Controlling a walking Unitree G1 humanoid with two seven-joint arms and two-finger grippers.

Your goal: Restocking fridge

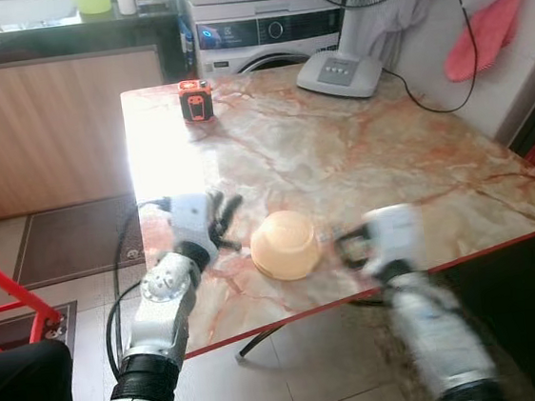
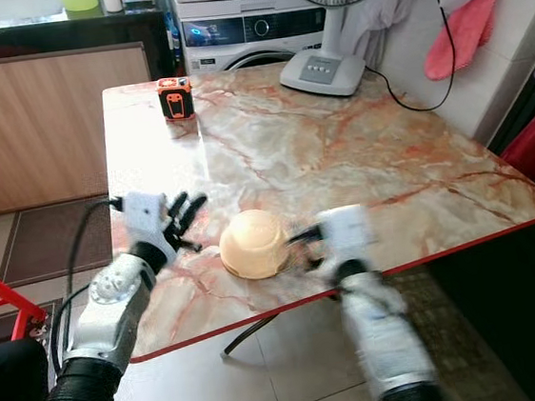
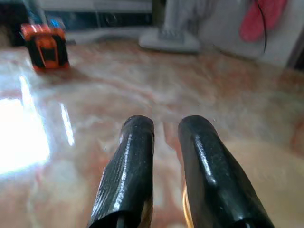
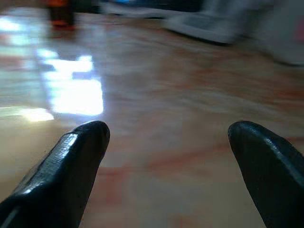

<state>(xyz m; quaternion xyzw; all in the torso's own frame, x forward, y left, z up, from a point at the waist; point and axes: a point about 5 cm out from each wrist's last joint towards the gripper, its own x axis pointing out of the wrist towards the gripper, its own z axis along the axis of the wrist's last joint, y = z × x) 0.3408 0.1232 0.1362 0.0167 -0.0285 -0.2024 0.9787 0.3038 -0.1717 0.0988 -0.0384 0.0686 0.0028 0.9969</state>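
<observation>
A pale orange bowl (image 1: pixel 285 244) lies upside down on the marble table (image 1: pixel 338 145), near its front edge. My left gripper (image 1: pixel 226 221) hovers just left of the bowl, its two black fingers (image 3: pixel 137 142) close together with only a narrow slit and nothing between them. My right gripper (image 1: pixel 346 247), blurred, sits just right of the bowl at the table's front edge. In the right wrist view its fingertips (image 4: pixel 85 137) stand wide apart over bare marble, holding nothing. Neither gripper touches the bowl.
An orange and black device (image 1: pixel 196 100) stands at the table's far left. A fan base (image 1: pixel 338 73) with its cord sits at the back, a washing machine (image 1: pixel 269 33) behind it. A red chair (image 1: pixel 2 315) and a person's dark-clad leg (image 1: pixel 18 380) are at my left.
</observation>
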